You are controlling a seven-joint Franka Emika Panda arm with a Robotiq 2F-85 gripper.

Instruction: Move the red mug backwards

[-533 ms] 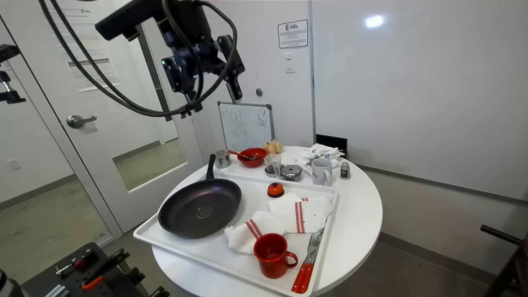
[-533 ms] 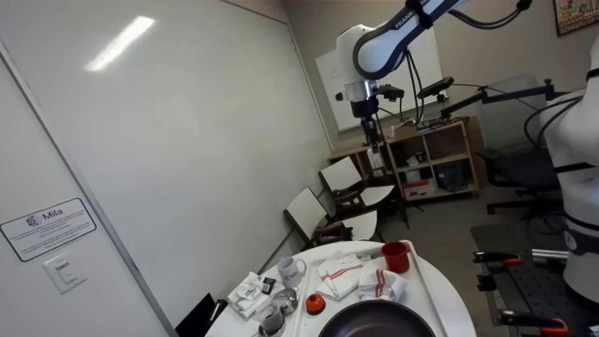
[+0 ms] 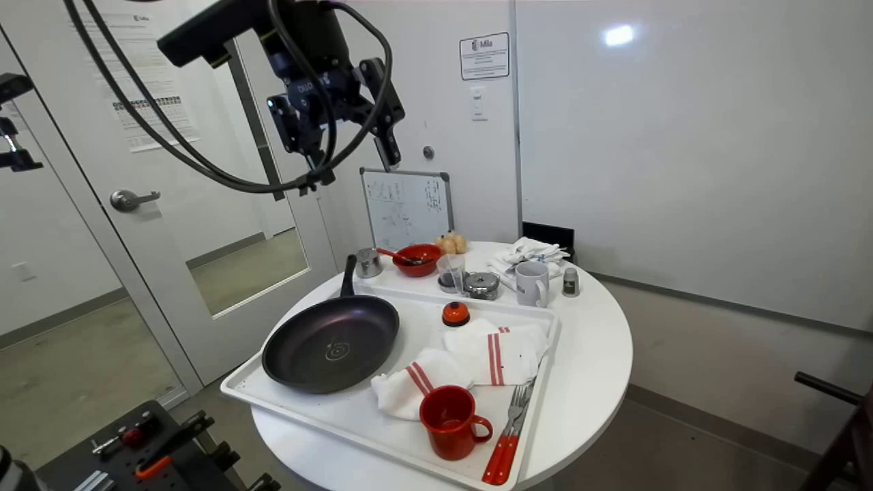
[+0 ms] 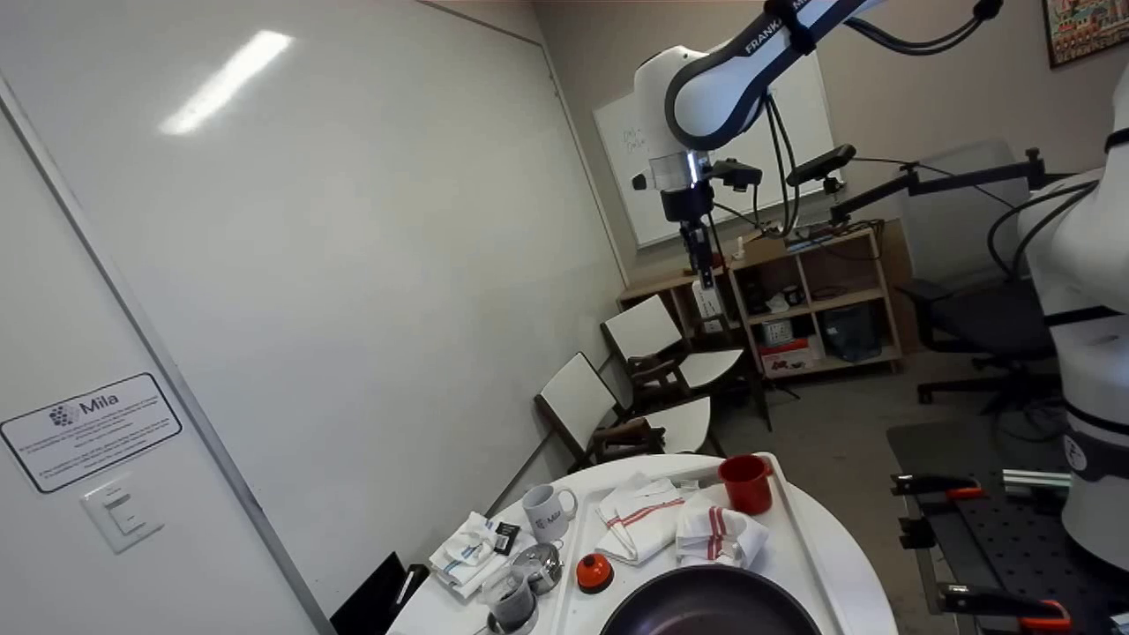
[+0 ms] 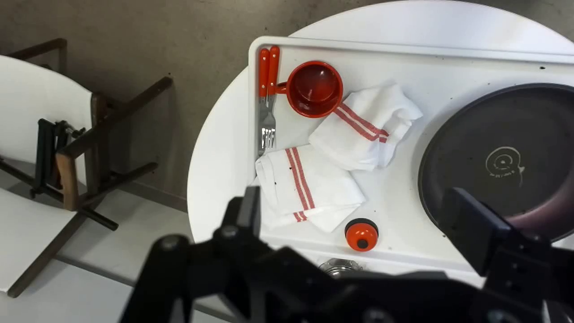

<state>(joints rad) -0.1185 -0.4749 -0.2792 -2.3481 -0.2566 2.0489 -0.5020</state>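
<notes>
One red mug (image 5: 315, 89), two red-striped cloths (image 5: 329, 184), one black pan (image 5: 502, 134)

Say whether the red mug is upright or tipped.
Upright: in an exterior view, the red mug stands base-down on the tray, its open mouth facing up.

Bright glare on large whiteboard (image 3: 696, 164)

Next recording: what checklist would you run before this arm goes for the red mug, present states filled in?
1. End effector open: ok, jaws wide apart.
2. Red mug upright: ok, mouth up on the white tray.
3. End effector lined up with the mug: not ok, in the wrist view the mug lies beyond the jaws, not between them.
4. Mug handle clear of the fork: cannot tell, touching or nearly so.
5. Direction of "backwards": cannot tell, nothing shown marks it.
</notes>
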